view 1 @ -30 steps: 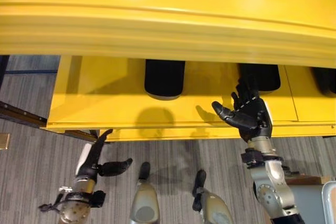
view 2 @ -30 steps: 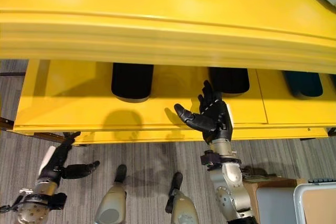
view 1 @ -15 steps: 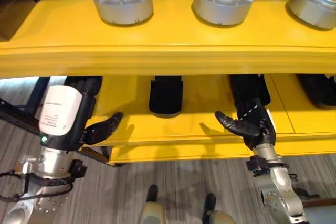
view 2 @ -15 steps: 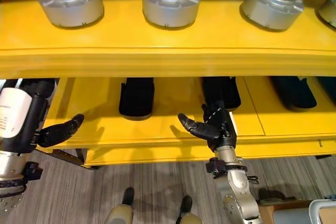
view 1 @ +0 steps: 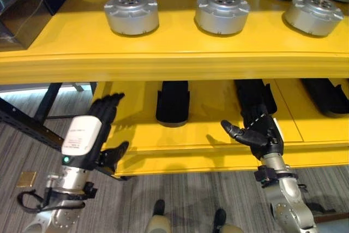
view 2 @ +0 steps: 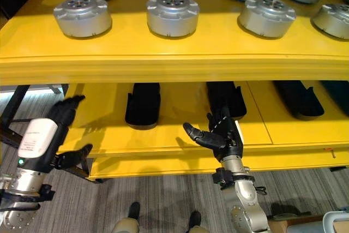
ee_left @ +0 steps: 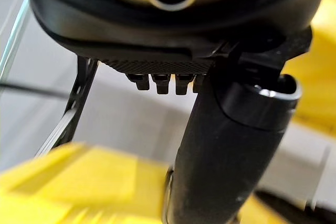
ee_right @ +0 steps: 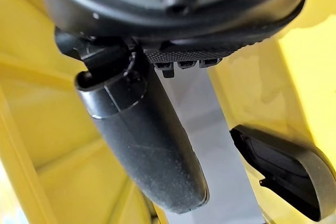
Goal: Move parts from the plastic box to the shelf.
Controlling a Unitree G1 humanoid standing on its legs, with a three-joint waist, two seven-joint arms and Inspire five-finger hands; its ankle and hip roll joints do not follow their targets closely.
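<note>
Several round silver parts (view 1: 131, 13) stand in rows on the top board of the yellow shelf (view 1: 163, 58). On the lower board (view 1: 212, 129) lie long black parts (view 1: 173, 102). My right hand (view 1: 259, 133) is open and empty at the lower board's front edge, just in front of one black part (view 1: 253, 97); the next one to the left shows past the thumb (ee_right: 142, 145) as a black part (ee_right: 278, 169). My left hand (view 1: 90, 135) is open and empty, fingers pointing up, by the lower board's left end. Its thumb (ee_left: 226, 150) holds nothing.
A dark box (view 1: 27, 4) sits at the top board's left end. A black metal frame (view 1: 32, 124) slants down left of the shelf. Grey plank floor (view 1: 180, 189) lies below. A pale box rim (view 2: 338, 221) peeks in at the lower right corner.
The camera has tilted up, bringing the top board's silver parts into view. My left hand has risen and turned fingers-up. The right hand stays at the lower board's edge.
</note>
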